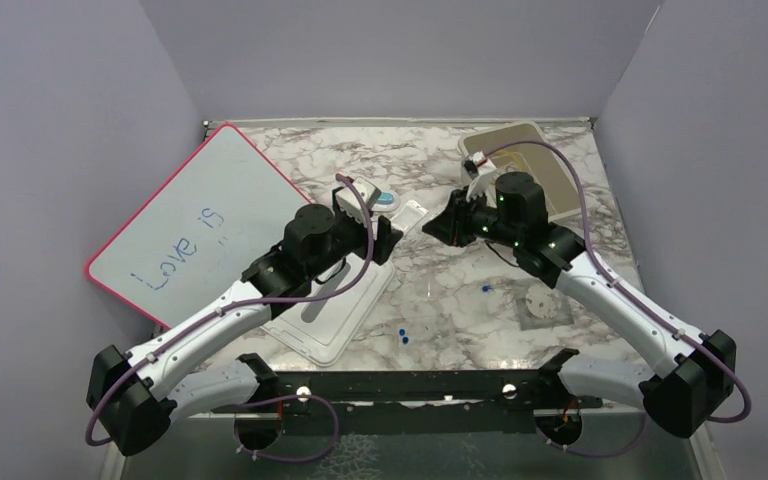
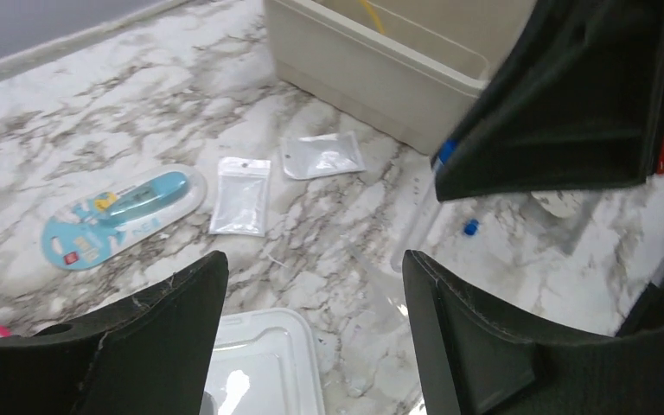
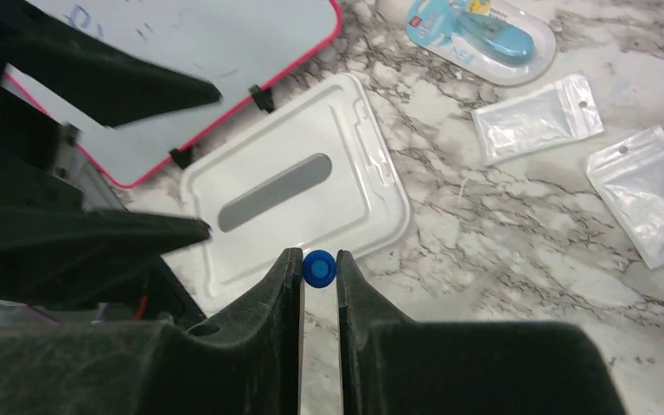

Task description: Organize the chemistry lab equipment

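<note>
My right gripper point(image 3: 319, 261) is shut on a clear tube with a blue cap point(image 3: 319, 268). In the left wrist view the tube point(image 2: 417, 226) hangs down from the right gripper to well above the marble. My left gripper point(image 2: 311, 268) is open and empty, above the corner of a clear lid point(image 2: 259, 363). In the top view both grippers, left point(image 1: 390, 238) and right point(image 1: 442, 226), face each other at mid table. Two clear zip bags point(image 2: 240, 194) point(image 2: 322, 156) lie flat behind them. A yellow strand point(image 2: 368, 13) shows inside the beige bin point(image 2: 372, 73). Forceps and the green stick are out of view.
A blue thermometer pack point(image 2: 121, 216) lies at the left of the bags. A red-edged whiteboard point(image 1: 190, 230) lies at the far left, with the clear lid point(image 1: 330, 310) beside it. Loose blue caps point(image 1: 401, 336) point(image 1: 486, 288) and a clear round disc point(image 1: 538, 303) lie near the front. The bin point(image 1: 520, 160) stands back right.
</note>
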`<action>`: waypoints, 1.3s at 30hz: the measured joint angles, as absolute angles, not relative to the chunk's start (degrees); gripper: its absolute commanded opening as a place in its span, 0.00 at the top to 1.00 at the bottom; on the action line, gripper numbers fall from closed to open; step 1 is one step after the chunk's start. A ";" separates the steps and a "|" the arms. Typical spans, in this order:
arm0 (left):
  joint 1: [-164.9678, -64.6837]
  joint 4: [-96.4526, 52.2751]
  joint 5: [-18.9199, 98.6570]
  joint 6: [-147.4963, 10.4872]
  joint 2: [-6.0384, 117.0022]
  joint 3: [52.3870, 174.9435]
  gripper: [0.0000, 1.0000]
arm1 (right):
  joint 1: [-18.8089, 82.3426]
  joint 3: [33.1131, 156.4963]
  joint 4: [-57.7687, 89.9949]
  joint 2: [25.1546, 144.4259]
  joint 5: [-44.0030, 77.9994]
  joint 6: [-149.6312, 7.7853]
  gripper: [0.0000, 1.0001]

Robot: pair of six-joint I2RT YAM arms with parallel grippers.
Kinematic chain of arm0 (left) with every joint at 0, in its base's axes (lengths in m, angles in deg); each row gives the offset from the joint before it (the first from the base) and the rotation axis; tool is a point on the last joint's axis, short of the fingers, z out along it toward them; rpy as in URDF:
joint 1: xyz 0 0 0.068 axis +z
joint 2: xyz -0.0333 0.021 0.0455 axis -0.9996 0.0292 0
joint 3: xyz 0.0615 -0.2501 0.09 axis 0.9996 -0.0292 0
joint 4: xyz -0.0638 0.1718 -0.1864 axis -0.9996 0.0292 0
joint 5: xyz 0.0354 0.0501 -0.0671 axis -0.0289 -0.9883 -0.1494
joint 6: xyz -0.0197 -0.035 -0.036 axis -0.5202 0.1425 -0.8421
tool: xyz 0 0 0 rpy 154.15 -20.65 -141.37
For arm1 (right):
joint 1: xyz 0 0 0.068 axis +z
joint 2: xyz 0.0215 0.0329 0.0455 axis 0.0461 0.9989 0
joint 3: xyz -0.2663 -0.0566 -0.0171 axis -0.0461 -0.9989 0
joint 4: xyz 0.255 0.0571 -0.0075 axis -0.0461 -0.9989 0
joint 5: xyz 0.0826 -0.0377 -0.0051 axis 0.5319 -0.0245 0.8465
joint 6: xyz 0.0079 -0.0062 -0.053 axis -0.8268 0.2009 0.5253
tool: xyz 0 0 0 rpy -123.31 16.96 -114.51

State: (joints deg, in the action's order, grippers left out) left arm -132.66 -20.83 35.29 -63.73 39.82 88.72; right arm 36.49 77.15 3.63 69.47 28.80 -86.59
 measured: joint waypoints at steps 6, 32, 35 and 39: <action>-132.66 -18.44 22.42 -66.09 38.99 91.10 0.23 | 44.46 70.92 3.78 68.64 18.20 -80.66 0.86; -120.16 -2.14 25.67 -78.75 55.51 104.80 0.23 | 71.59 58.28 2.53 62.25 -8.99 -78.59 0.87; -120.16 -1.79 26.31 -78.29 55.32 104.65 0.22 | 71.59 57.13 5.55 63.67 -8.97 -79.03 0.87; -120.16 -1.70 26.18 -76.98 52.98 102.42 0.22 | 71.70 56.05 9.09 65.97 -8.69 -79.18 0.87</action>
State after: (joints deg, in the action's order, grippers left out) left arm -120.16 -1.70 26.18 -76.98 52.98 102.42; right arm 71.70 56.05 9.09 65.97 -8.69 -79.18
